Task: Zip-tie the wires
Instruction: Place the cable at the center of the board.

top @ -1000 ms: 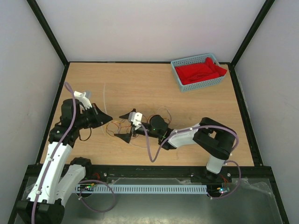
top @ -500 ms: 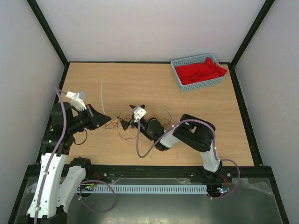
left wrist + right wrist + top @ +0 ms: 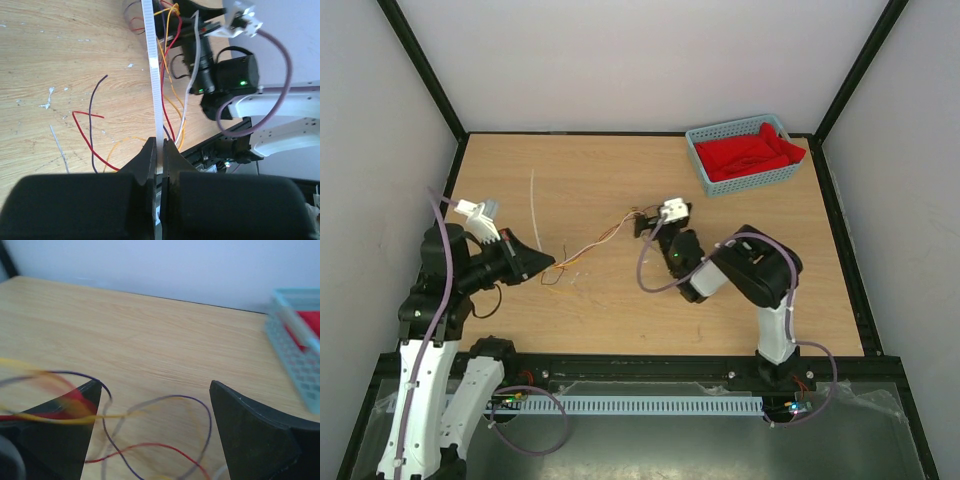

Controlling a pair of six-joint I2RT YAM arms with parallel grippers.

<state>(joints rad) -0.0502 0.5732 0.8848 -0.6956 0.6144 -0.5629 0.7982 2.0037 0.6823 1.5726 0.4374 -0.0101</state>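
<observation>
1. From above, the wires [image 3: 595, 243] are seen stretched across the surface [image 3: 620, 170] between the left tool [image 3: 542, 262] and the right tool [image 3: 642, 222].
2. Left wrist: a white zip tie [image 3: 155, 100] is clamped in the clenched left tool [image 3: 160, 145]; the wires [image 3: 175, 131] run just beside it.
3. Right wrist: the right tool [image 3: 155, 390] is spread wide, released; the wires [image 3: 150, 444] are looped between its fingers, crossing one.

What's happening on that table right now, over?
Left jaws shut on white zip tie. Right jaws wide open, wires draped over one finger. Blue basket far off.
</observation>
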